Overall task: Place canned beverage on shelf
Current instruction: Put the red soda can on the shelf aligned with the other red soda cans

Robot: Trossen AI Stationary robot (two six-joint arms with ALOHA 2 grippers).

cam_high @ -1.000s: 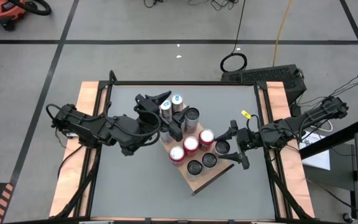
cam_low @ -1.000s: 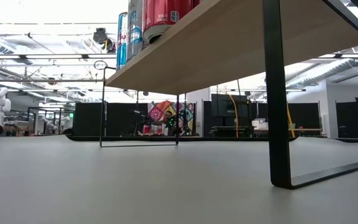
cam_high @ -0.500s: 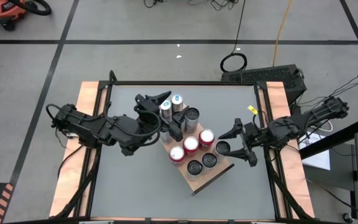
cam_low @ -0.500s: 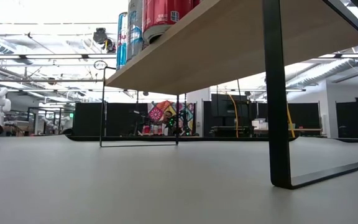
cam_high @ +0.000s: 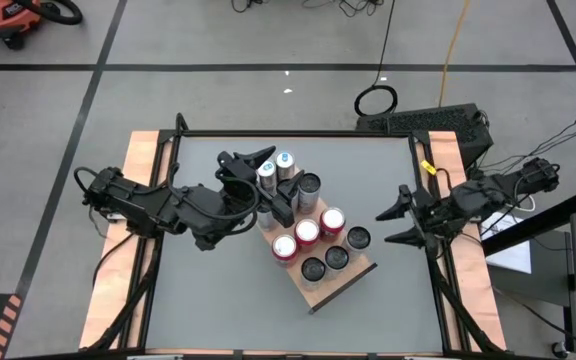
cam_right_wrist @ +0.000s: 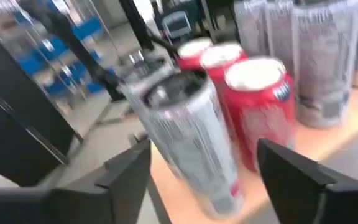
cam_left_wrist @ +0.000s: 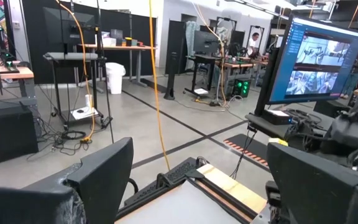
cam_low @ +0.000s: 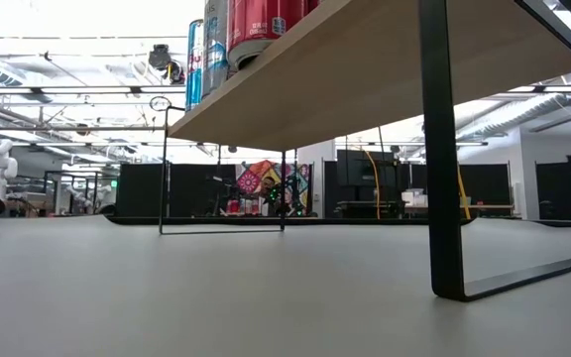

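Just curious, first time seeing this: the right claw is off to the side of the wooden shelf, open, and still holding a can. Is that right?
Not quite. The right gripper is beside the shelf and open, but it holds nothing. The high view shows its fingers spread around bare table, clear of the cans, which all stand on the shelf.
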